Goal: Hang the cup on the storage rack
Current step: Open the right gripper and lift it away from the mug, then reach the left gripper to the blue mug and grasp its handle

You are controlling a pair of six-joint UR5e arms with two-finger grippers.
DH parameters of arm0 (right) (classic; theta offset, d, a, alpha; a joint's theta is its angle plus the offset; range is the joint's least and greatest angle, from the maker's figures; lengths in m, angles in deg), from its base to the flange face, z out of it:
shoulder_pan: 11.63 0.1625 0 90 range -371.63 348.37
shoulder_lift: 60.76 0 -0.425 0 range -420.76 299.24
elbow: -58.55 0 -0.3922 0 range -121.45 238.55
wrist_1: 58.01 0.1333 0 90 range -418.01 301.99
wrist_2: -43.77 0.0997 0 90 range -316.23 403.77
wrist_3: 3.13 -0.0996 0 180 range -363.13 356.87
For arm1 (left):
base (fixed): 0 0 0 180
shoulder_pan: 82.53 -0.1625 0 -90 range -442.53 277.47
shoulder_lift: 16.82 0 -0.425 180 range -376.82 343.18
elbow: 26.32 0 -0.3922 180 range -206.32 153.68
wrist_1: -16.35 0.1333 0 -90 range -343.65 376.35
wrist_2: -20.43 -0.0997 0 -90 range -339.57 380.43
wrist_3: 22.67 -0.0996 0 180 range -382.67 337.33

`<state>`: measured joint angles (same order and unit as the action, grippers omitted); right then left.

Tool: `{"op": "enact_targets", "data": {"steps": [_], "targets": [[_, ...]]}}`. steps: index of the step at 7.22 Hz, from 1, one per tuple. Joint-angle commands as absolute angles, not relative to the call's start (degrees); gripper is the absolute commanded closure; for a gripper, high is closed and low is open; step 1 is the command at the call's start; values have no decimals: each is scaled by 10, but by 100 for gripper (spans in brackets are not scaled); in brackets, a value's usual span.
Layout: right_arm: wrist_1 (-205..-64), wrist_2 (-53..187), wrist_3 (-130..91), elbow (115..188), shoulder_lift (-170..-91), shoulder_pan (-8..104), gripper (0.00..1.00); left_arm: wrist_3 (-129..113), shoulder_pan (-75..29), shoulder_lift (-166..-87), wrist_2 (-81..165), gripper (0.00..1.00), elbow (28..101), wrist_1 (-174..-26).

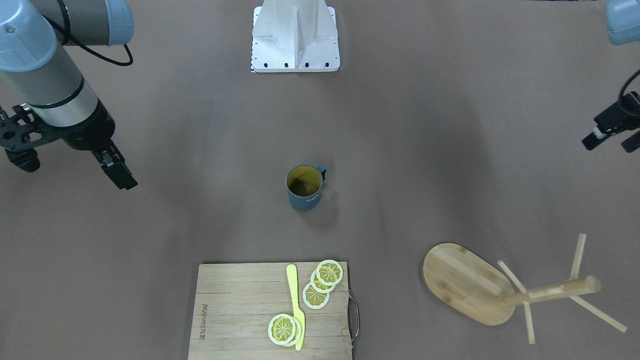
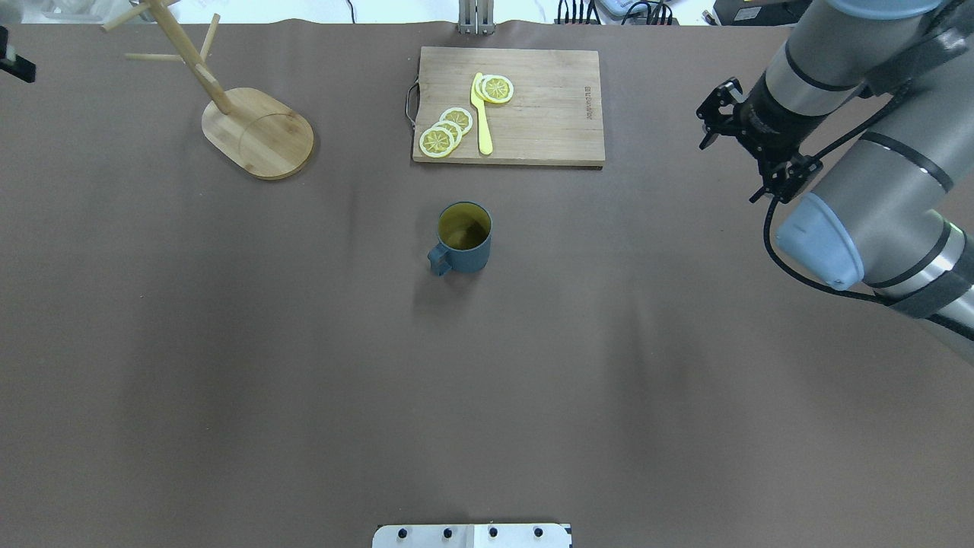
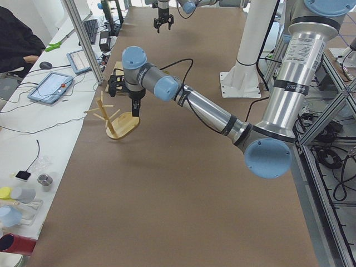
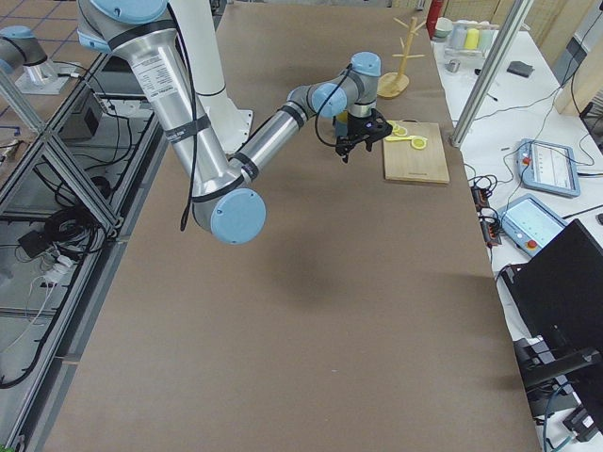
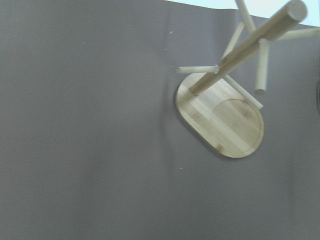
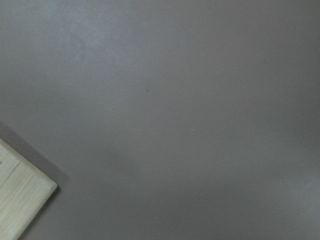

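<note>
Right end effector (image 1: 75, 171), front view: jaws wide, empty; left end effector (image 1: 611, 143) likewise. Between them, well apart, the cup (image 1: 304, 192) stands upright on the surface (image 1: 150, 240). Overhead: handle (image 2: 439, 259) points away from the right end effector; a rim grasp may slip. Left wrist: storage rack (image 5: 225, 120) below; thin pegs (image 5: 260, 67) may miss the handle.

surface: brown matte table cover (image 2: 228, 380) | side: white bench (image 3: 33, 144) | frame: aluminium posts (image 3: 82, 39) | light: even
</note>
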<state>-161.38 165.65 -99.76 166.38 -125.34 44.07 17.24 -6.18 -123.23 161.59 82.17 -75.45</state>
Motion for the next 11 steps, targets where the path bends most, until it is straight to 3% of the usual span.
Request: {"op": "enact_targets", "data": {"steps": [1, 4, 7, 9, 11], "targets": [[-1612, 1675, -808, 1660, -1295, 478, 0, 222, -130, -1280, 1604, 2, 844, -765], [-1611, 1700, -621, 1648, -1316, 523, 0, 220, -264, -1323, 1472, 2, 798, -893], [-1608, 1707, -608, 1644, -1309, 525, 0, 216, -378, -1353, 1334, 2, 640, -1167], [-1608, 1707, -607, 1644, -1307, 524, 0, 215, -394, -1353, 1319, 3, 644, -1177], [-1588, 1708, -610, 1643, -1307, 518, 0, 215, -493, -1350, 1210, 3, 644, -1242]]}}
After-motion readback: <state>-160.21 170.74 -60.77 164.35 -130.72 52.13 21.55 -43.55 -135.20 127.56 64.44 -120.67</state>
